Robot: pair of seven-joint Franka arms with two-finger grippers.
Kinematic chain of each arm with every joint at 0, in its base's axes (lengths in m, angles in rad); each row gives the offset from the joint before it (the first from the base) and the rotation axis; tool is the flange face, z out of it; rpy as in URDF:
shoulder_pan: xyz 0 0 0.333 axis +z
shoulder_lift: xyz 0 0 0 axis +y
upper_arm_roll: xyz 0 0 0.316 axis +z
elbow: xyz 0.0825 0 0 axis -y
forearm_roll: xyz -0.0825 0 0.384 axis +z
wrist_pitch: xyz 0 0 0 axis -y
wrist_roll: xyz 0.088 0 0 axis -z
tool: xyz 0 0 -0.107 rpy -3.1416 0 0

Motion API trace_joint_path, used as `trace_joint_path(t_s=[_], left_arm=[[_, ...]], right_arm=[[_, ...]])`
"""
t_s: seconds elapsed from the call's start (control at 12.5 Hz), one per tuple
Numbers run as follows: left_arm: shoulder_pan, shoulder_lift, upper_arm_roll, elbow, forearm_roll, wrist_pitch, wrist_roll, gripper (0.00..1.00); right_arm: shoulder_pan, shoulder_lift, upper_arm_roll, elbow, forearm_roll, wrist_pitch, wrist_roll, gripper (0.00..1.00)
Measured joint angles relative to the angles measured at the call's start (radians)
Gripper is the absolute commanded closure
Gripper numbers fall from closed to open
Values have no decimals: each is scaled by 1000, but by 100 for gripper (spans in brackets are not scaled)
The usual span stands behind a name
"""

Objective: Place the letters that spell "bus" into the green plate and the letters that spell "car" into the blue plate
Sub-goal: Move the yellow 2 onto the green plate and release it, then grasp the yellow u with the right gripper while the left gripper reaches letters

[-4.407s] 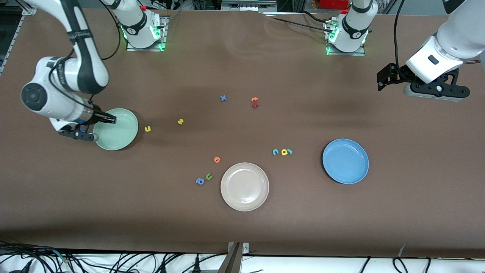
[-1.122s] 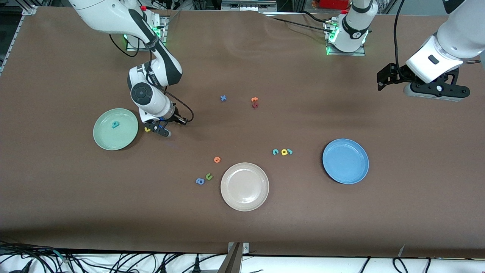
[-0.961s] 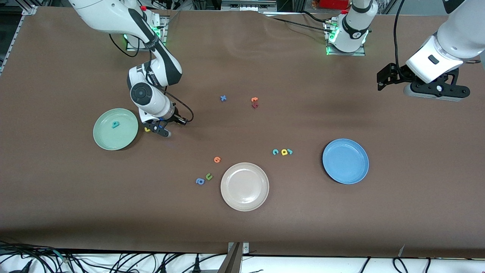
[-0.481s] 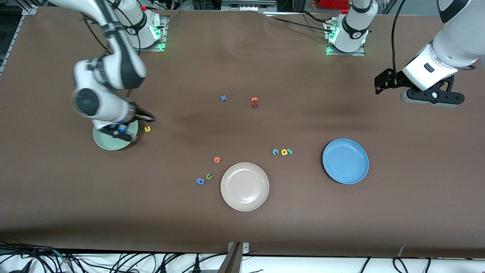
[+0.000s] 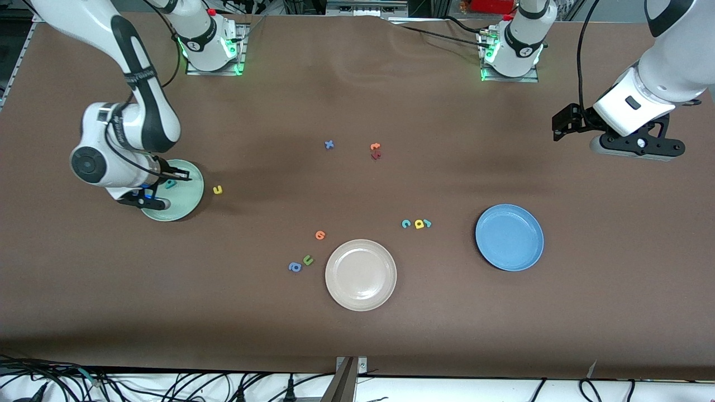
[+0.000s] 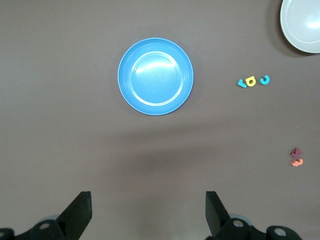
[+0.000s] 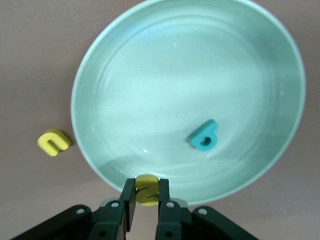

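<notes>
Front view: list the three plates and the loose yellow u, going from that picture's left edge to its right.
green plate → yellow u → beige plate → blue plate

I see a pale mint-green plate [image 7: 125, 75] holding a teal b [image 7: 204, 135], a yellow s [image 7: 147, 190] pinched in black jaws, and a yellow u [image 5: 217, 190] on the plain brown table [image 5: 357, 335]. The blue plate [image 5: 509, 237] is bright — a beige plate [image 5: 361, 274] sits paler. Teal c [image 5: 406, 224], yellow a [image 5: 419, 224], teal r [image 5: 427, 223] (the rest: orange, dark red, green, blue).
</notes>
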Motion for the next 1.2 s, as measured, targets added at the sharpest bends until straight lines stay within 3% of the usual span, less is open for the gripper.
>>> trace_joint_path(t_s=[0.24, 0.4, 0.8, 0.96, 1.2], left_arm=[[0, 0, 0, 1, 0, 0, 0, 0], [0, 1, 0, 1, 0, 0, -1, 0], [-2, 1, -34, 2, 0, 0, -28, 0], [3, 1, -33, 2, 0, 0, -31, 0], [-2, 22, -42, -2, -5, -8, -28, 0]], right_arm=[[-6, 14, 0, 3, 2, 17, -9, 7], [-6, -11, 15, 14, 5, 12, 42, 6], [2, -32, 144, 13, 6, 69, 458, 3], [2, -5, 163, 9, 6, 116, 552, 6], [2, 40, 175, -11, 6, 193, 604, 43]])
